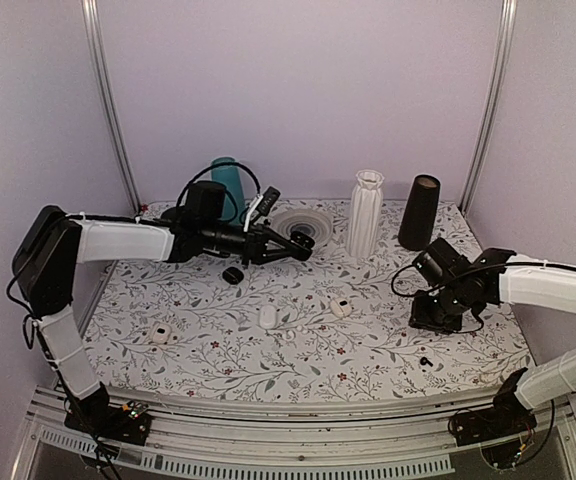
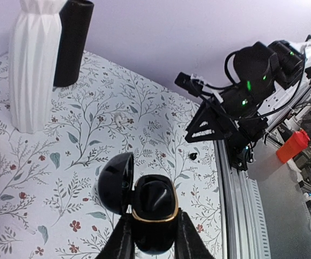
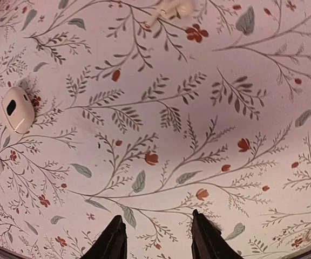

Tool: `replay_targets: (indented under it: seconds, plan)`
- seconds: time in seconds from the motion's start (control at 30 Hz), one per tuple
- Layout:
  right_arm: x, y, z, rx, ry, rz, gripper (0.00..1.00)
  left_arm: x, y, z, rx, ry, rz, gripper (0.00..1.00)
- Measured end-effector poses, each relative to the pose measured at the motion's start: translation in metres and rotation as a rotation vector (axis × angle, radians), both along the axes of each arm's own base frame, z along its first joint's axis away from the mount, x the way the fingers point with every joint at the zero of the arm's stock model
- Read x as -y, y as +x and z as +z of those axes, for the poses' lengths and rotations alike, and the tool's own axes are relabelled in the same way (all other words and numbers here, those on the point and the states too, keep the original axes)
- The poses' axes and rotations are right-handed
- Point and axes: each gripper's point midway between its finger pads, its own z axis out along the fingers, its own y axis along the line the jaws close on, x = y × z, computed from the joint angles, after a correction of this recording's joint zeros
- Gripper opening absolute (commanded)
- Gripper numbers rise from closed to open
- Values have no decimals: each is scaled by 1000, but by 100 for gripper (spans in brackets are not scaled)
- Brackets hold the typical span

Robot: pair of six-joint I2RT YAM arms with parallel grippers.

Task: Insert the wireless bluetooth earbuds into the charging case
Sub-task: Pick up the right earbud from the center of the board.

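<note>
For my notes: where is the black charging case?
Top view: the black charging case is in the left hand, lid open, over the table's far side beside the white plate.

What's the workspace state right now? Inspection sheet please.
Surface: floral cloth, flat, no spills seen.
Job's things: black charging case, lid open, held by the left arm; black earbud loose near the right arm; white case mid-table, two similar white items nearby.
Clutter: white vase, black cup, teal bottle, white dish along the back; small black item, unidentified.
Grippers: left gripper fingers shut on the case; right gripper fingers apart, empty.
Cables: black cable looping off the right arm.
Surroundings: lilac walls, metal posts; orange object beyond the table edge.
</note>
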Motion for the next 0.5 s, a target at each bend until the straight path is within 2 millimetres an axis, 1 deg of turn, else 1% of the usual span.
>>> replay_targets:
  seconds: [0.1, 0.17, 0.27, 0.37, 0.5]
  plan:
    - [13, -25, -12, -67, 22, -68, 50, -1, 1, 15, 30, -25, 12, 0]
    - [17, -36, -18, -86, 53, -97, 53, -1, 1, 24, 51, -41, 19, 0]
    - [21, -49, -34, -122, 100, -135, 56, -3, 0, 33, 70, -60, 24, 0]
    - [27, -57, -50, -157, 119, -173, 58, -3, -1, 36, 76, -66, 25, 0]
    - [26, -57, -56, -168, 146, -191, 60, -3, -1, 35, 77, -66, 26, 0]
